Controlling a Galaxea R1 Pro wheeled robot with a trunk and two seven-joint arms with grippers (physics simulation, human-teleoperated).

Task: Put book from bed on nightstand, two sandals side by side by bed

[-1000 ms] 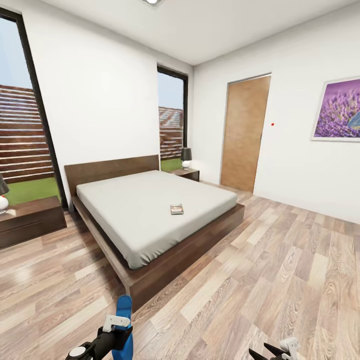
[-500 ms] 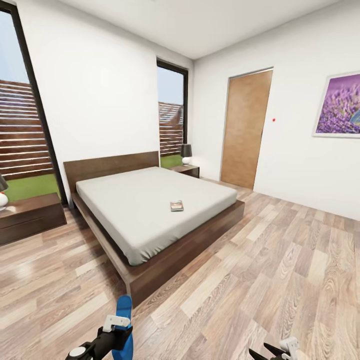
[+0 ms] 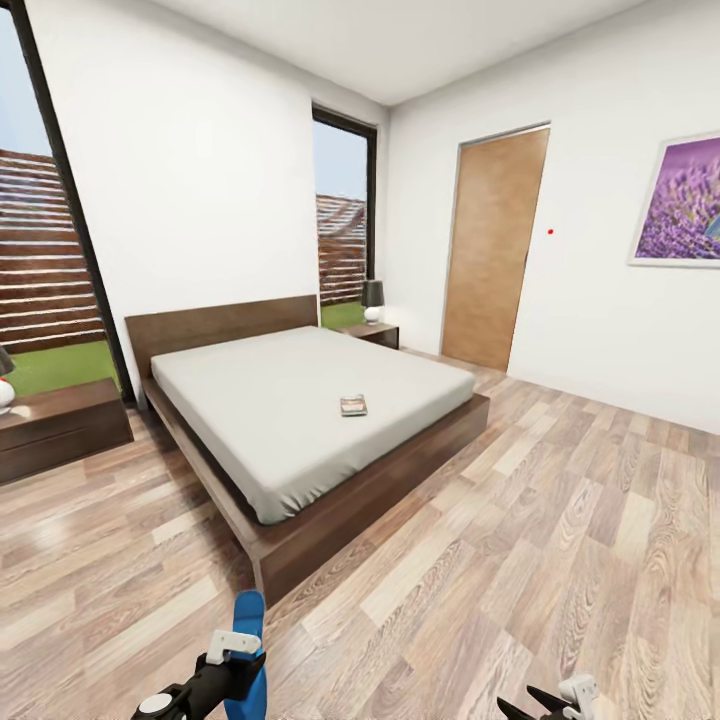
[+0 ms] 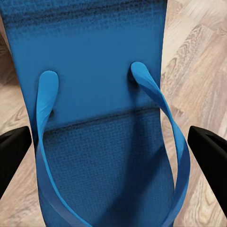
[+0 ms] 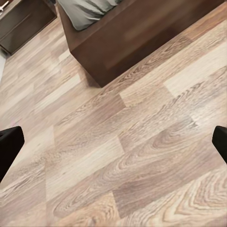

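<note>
Ahead, bed (image 3: 300, 430) before nightstand (image 3: 372, 335)

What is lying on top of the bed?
On the bed, a small book lies flat on the pale mattress, toward the foot end. Nothing else shows on it. The space under its frame is hidden.

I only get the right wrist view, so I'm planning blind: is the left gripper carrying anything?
Observer: Yes, the left gripper holds a flat bright blue sandal between its fingers.
Operator: Where is the book?
Observer: The small thin paperback book lies on the large pale grey bed, toward its foot end.
Operator: Any nightstand near it?
Observer: A dark wooden nightstand with a lamp stands beyond the bed, by the far window.
</note>
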